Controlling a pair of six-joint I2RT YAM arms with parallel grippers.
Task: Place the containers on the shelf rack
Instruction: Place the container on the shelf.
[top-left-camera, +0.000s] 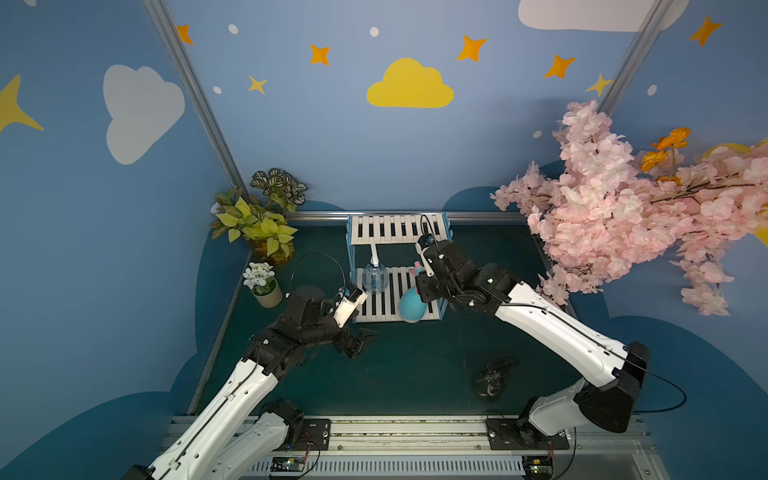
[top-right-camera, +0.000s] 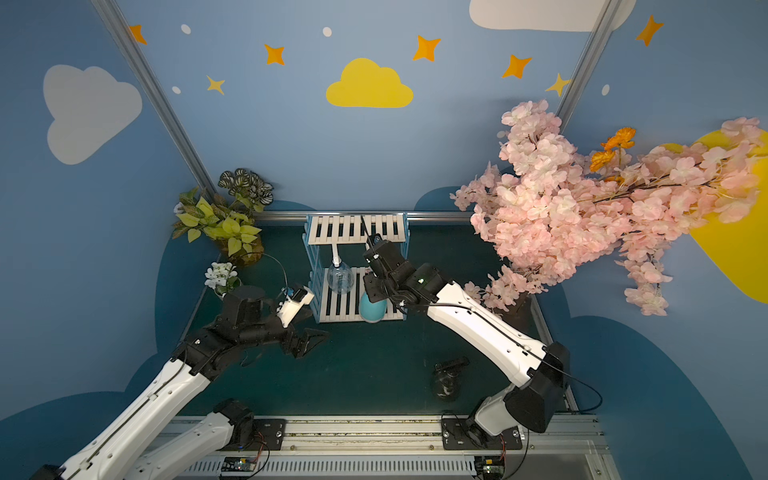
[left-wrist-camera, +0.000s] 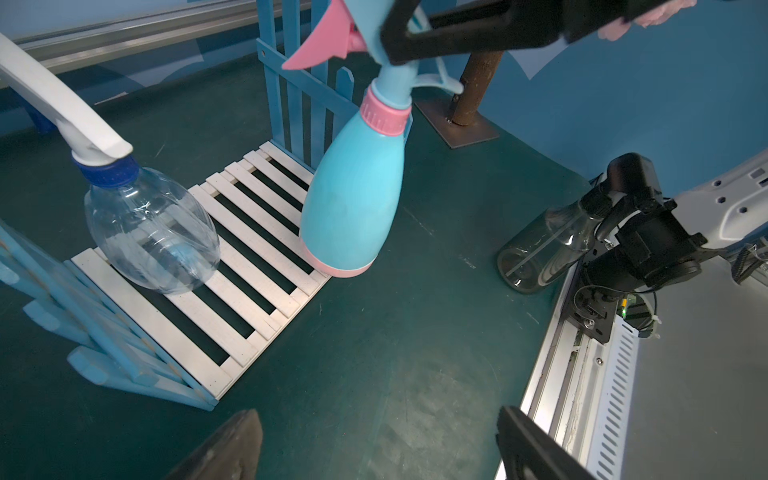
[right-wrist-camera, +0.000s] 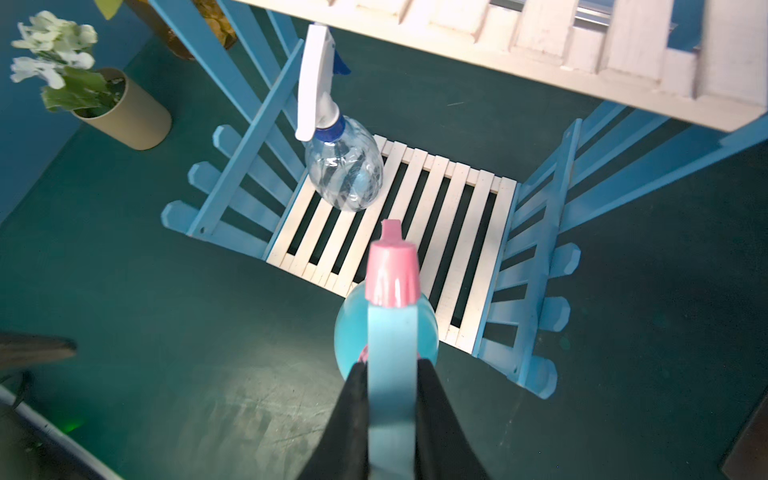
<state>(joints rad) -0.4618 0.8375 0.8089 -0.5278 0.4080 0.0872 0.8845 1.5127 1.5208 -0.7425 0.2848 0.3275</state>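
The shelf rack (top-left-camera: 390, 228) stands at the back middle of the table, seen in both top views (top-right-camera: 353, 228). A clear bottle (top-left-camera: 375, 279) with a white sprayer stands on the left of its lower shelf (right-wrist-camera: 457, 199). My right gripper (right-wrist-camera: 390, 374) is shut on the sprayer head of the teal bottle (left-wrist-camera: 349, 208). That bottle hangs tilted, its pink-rimmed base at the lower shelf's front right edge. The dark smoky bottle (top-left-camera: 492, 380) stands on the table at the front right. My left gripper (left-wrist-camera: 378, 424) is open and empty over the green table, in front of the rack's left side.
A beige pot of white flowers (top-left-camera: 266, 286) and leafy plants (top-left-camera: 262, 224) stand at the back left. A pink blossom branch (top-left-camera: 623, 208) overhangs the right side, on a brown stand (left-wrist-camera: 473, 95). A metal rail (top-left-camera: 395, 432) runs along the table's front.
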